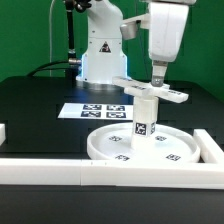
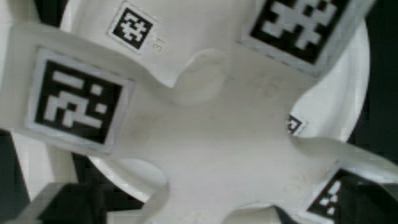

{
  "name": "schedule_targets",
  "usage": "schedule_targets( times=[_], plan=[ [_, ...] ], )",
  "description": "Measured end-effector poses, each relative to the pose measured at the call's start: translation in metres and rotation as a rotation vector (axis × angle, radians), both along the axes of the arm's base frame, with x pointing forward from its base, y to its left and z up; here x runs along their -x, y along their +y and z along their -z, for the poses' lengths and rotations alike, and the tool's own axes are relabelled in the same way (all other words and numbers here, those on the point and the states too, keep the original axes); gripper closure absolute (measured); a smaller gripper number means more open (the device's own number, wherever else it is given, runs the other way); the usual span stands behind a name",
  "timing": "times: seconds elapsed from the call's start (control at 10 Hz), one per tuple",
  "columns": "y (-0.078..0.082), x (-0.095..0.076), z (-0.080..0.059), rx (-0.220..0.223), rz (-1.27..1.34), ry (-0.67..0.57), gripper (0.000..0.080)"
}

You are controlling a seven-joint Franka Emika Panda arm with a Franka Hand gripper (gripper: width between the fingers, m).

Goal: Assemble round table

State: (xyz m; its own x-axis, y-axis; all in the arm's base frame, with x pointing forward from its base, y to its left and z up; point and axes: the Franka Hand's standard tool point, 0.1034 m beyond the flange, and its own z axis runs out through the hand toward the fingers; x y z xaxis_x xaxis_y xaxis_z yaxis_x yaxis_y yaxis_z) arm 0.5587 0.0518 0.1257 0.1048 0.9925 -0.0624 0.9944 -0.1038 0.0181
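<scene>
Disc (image 1: 105,150): lying flat, tags up.
Leg (image 1: 145,122): upright near the disc's middle.
Base (image 1: 150,92) (image 2: 205,110): flat atop the leg, above the disc.
Gripper (image 1: 157,78): spread wide, just over the base, gripping nothing.

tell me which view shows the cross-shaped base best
The wrist view: the cross-shaped base fills the picture, with its lobes and tags seen face-on. The exterior view shows it small and nearly edge-on, sitting on top of the upright leg.

Rails (image 1: 60,168) crowd the disc (image 1: 103,150) on two sides; table (image 1: 40,100) beyond open.
</scene>
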Motion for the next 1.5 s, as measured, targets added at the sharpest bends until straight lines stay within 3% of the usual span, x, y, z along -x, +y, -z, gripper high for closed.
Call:
schedule_targets(
  times=[0.5,1.3,1.5],
  plan=[
    [-0.009,0.001,0.002,0.044,-0.325,0.026,0.0151],
    [-0.011,0.004,0.013,0.047,-0.323,0.045,0.0151],
    [-0.012,0.004,0.014,0.048,-0.321,0.048,0.036]
  ],
)
